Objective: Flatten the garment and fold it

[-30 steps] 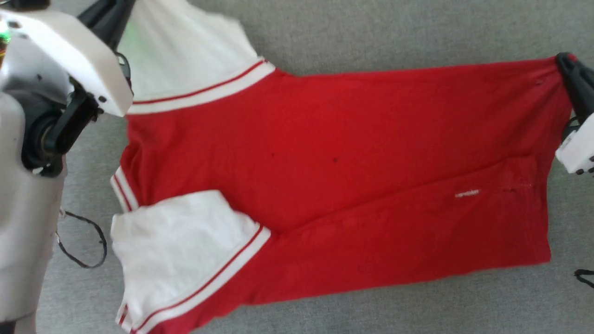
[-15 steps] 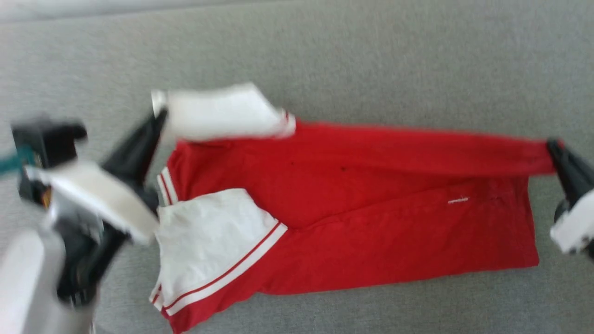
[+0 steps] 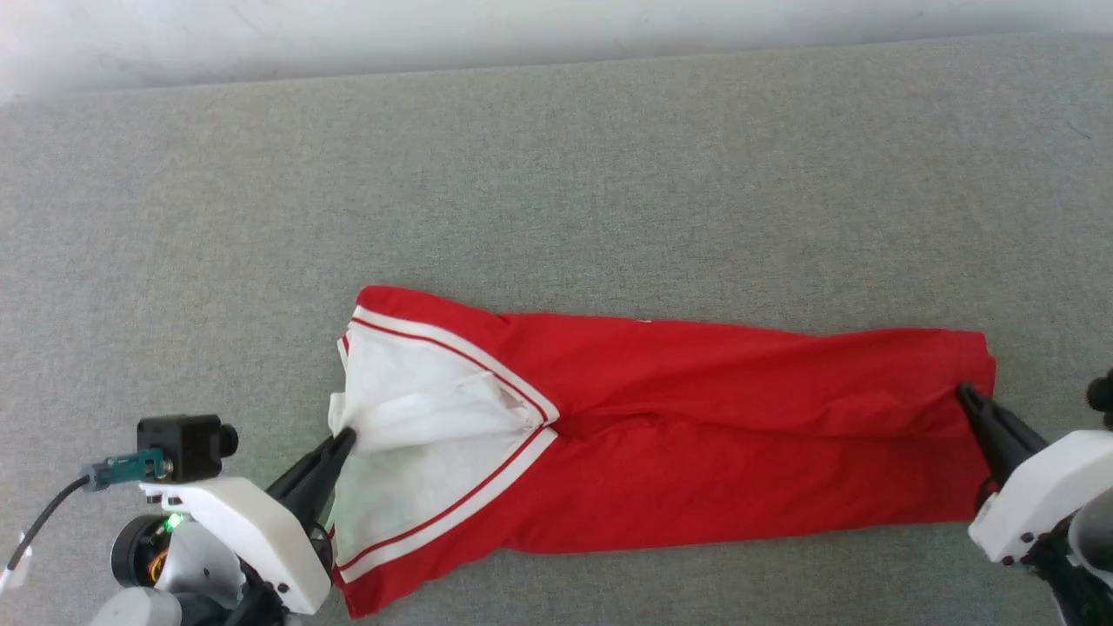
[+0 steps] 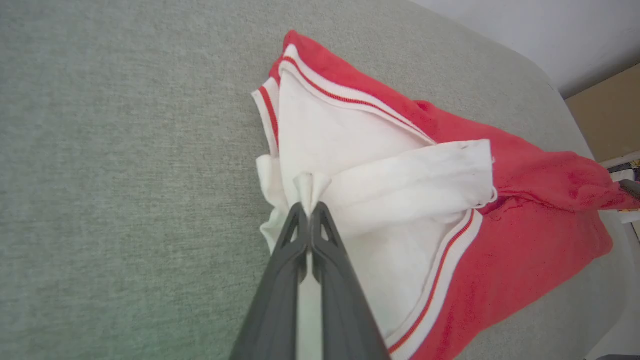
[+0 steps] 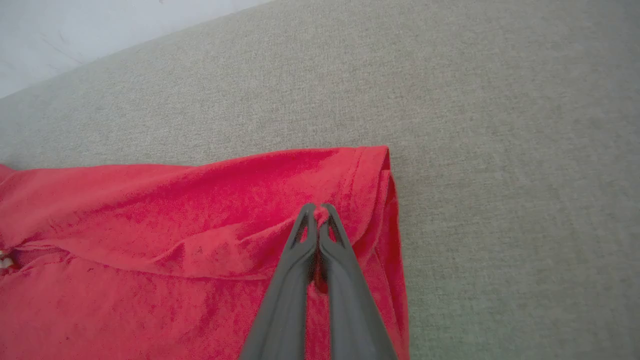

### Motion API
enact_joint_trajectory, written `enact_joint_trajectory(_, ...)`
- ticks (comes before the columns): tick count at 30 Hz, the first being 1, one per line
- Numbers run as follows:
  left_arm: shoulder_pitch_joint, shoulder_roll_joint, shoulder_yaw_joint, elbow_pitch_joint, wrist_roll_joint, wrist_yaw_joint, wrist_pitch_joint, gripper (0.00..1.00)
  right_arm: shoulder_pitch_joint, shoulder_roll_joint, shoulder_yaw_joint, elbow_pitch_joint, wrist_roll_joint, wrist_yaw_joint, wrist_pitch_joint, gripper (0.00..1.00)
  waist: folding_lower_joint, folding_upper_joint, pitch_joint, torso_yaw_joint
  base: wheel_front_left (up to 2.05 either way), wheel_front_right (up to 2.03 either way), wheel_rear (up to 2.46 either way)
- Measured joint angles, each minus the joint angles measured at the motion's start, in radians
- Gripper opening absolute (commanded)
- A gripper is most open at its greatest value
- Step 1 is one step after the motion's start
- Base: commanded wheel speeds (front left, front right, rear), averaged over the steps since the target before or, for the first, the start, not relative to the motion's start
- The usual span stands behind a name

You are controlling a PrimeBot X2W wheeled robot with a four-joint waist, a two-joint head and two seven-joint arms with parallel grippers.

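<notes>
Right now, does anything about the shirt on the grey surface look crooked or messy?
Yes. The shirt is doubled lengthwise, but its upper white sleeve is crumpled and curled over instead of lying flat, where the left gripper pinches it. Near the right gripper, a loose ridge of red cloth runs along the fold.

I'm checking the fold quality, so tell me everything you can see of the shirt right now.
The garment is a red soft-knit shirt with white sleeves edged in red-and-white striped trim. It lies doubled lengthwise as a long, slightly wrinkled band on the grey fabric surface, with the sleeves bunched at the robot's left end and the hem at the right. The left tool is shut on a pinch of white sleeve cloth. The right tool is shut on a red fold near the hem.
</notes>
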Motion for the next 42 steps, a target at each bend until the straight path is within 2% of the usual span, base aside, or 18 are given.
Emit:
enact_joint_trajectory(1, 0.000, -0.001, -0.002, 0.014, 0.000, 0.000, -0.001, 0.00, 0.000, 0.001, 0.005, 0.009, -0.001, 0.000, -0.002, 0.00, 0.0001, 0.0000, -0.002, -0.001, 0.00, 0.00, 0.00)
enact_joint_trajectory(2, -0.001, -0.003, -0.002, 0.026, 0.003, 0.000, -0.007, 0.02, 0.000, -0.001, 0.013, 0.018, -0.003, 0.000, -0.002, 0.18, 0.0001, 0.0000, -0.004, -0.002, 0.00, 0.00, 0.00)
enact_joint_trajectory(3, -0.003, -0.007, 0.000, 0.036, 0.010, 0.003, -0.020, 0.85, -0.001, -0.002, 0.020, 0.025, -0.005, 0.000, -0.003, 0.75, 0.0002, 0.0000, -0.005, -0.003, 0.00, 0.00, 0.00)
enact_joint_trajectory(4, -0.007, -0.013, 0.002, 0.043, 0.015, 0.007, -0.035, 1.00, -0.001, -0.003, 0.027, 0.032, -0.006, 0.000, -0.004, 1.00, 0.0002, 0.0000, -0.007, -0.004, 0.00, 0.00, 0.00)
enact_joint_trajectory(8, -0.031, -0.057, 0.039, 0.039, 0.012, 0.009, -0.125, 1.00, -0.001, -0.012, 0.030, 0.036, 0.001, 0.000, 0.007, 1.00, 0.0002, 0.0000, -0.017, -0.006, 0.00, 0.00, 0.00)
enact_joint_trajectory(11, -0.035, -0.087, 0.099, 0.005, 0.012, 0.022, -0.238, 1.00, 0.001, -0.022, 0.008, 0.004, 0.019, 0.000, 0.031, 1.00, 0.0001, 0.0000, -0.025, -0.007, 0.00, 0.00, 0.00)
enact_joint_trajectory(18, -0.001, -0.096, 0.178, -0.085, 0.194, 0.109, -0.500, 1.00, 0.041, -0.014, -0.087, -0.044, 0.000, 0.000, 0.085, 1.00, 0.0002, 0.0000, -0.018, -0.005, 0.00, 0.00, 0.00)
enact_joint_trajectory(23, 0.040, -0.082, 0.157, -0.097, 0.376, 0.165, -0.549, 1.00, 0.067, 0.030, -0.103, -0.014, 0.000, 0.000, 0.107, 1.00, 0.0002, 0.0000, 0.005, 0.010, 0.00, 0.00, 0.00)
enact_joint_trajectory(25, 0.043, -0.086, 0.142, -0.092, 0.409, 0.175, -0.554, 1.00, 0.067, 0.039, -0.107, 0.004, -0.004, 0.000, 0.107, 1.00, 0.0003, 0.0000, 0.016, 0.017, 0.00, 0.00, 0.00)
enact_joint_trajectory(30, 0.050, -0.113, 0.129, -0.083, 0.410, 0.175, -0.558, 1.00, 0.056, 0.045, -0.103, 0.050, -0.017, 0.000, 0.096, 1.00, 0.0002, 0.0000, 0.043, 0.035, 0.00, 0.00, 0.00)
enact_joint_trajectory(31, 0.050, -0.115, 0.128, -0.082, 0.410, 0.175, -0.558, 1.00, 0.050, 0.044, -0.101, 0.055, -0.016, 0.000, 0.100, 0.43, 0.0002, 0.0000, 0.049, 0.037, 0.00, 0.00, 0.00)
enact_joint_trajectory(32, 0.050, -0.119, 0.129, -0.082, 0.407, 0.174, -0.558, 1.00, 0.042, 0.043, -0.101, 0.059, -0.016, 0.000, 0.109, 0.11, 0.0001, 0.0000, 0.054, 0.039, 0.00, 0.00, 0.00)
enact_joint_trajectory(33, 0.050, -0.123, 0.129, -0.081, 0.402, 0.174, -0.558, 1.00, 0.035, 0.042, -0.100, 0.060, -0.015, 0.000, 0.118, 0.00, 0.0002, 0.0000, 0.060, 0.041, 0.00, 0.00, 0.00)
enact_joint_trajectory(42, 0.046, -0.142, 0.130, -0.065, 0.387, 0.164, -0.565, 1.00, -0.008, 0.018, -0.120, 0.052, -0.030, 0.001, 0.133, 0.00, 0.0003, 0.0000, 0.057, 0.031, 0.00, 0.00, 0.00)
